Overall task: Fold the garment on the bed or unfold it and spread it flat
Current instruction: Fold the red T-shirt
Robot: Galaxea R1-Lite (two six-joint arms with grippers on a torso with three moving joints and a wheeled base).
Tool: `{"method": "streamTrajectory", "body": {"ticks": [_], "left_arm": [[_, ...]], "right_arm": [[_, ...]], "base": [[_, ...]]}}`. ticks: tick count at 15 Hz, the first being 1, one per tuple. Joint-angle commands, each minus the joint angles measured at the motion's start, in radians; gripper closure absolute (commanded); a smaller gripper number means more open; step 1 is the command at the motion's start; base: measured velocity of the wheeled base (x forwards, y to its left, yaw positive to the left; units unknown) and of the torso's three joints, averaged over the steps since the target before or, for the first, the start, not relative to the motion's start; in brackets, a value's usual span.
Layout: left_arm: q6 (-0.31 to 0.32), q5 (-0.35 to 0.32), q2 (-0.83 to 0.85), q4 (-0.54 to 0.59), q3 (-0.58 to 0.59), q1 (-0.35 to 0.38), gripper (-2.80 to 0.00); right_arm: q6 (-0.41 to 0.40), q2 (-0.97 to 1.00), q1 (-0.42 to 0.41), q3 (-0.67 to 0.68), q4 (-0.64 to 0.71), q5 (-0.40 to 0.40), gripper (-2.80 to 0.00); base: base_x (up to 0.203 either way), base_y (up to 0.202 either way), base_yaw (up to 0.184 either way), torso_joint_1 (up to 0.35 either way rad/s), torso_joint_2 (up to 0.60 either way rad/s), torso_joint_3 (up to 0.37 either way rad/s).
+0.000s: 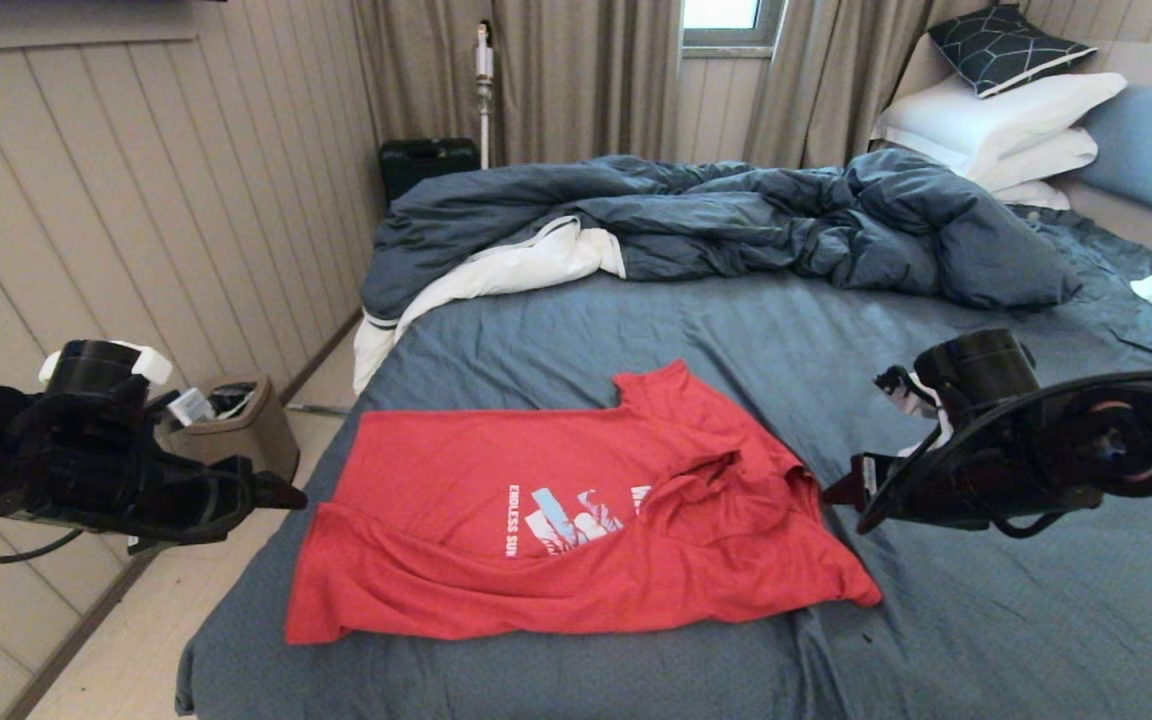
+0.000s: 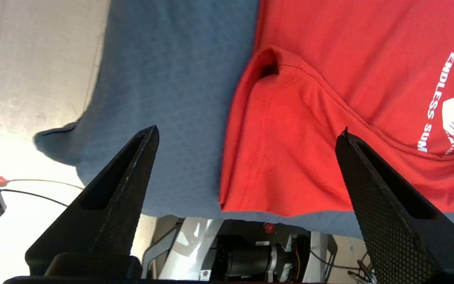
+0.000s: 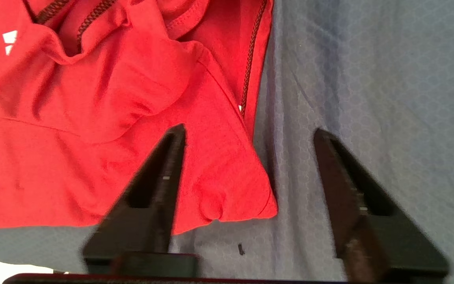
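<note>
I have the T-shirt (image 1: 576, 510) lying near the foot edge of the bed (image 1: 986, 620), towards its left side, partly folded: the near half is doubled up over the chest print, hiding part of the lettering, and the collar area is bunched. So I judge the job barely begun, with either smoothing or proper folding left. My left gripper (image 2: 246, 138) hangs off the shirt's left edge, jaws spread and empty; my right gripper (image 3: 248, 134) hovers above the shirt's right corner, also released, holding nothing. The rumpled duvet (image 1: 736, 220) sits well apart towards the pillows (image 1: 996, 120), so nothing blocks me.
</note>
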Motion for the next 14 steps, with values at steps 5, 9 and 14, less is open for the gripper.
{"method": "streamTrajectory", "body": {"ticks": [5, 9, 14], "left_arm": [[-0.021, -0.001, 0.098, -0.062, 0.02, -0.067, -2.8], [-0.009, 0.007, 0.152, -0.176, 0.092, -0.087, -2.8], [-0.01, -0.003, 0.149, -0.186, 0.115, -0.1, -2.8]], "right_arm": [[0.004, 0.078, 0.005, -0.042, -0.001, 0.0, -2.8], [0.022, 0.083, -0.007, -0.05, 0.0, -0.002, -2.8], [0.027, 0.099, -0.001, -0.049, -0.001, -0.002, -2.8]], "base": [[0.0, 0.0, 0.0, 0.0, 0.0, 0.0], [0.0, 0.0, 0.0, 0.0, 0.0, 0.0], [0.0, 0.0, 0.0, 0.0, 0.0, 0.0]]}}
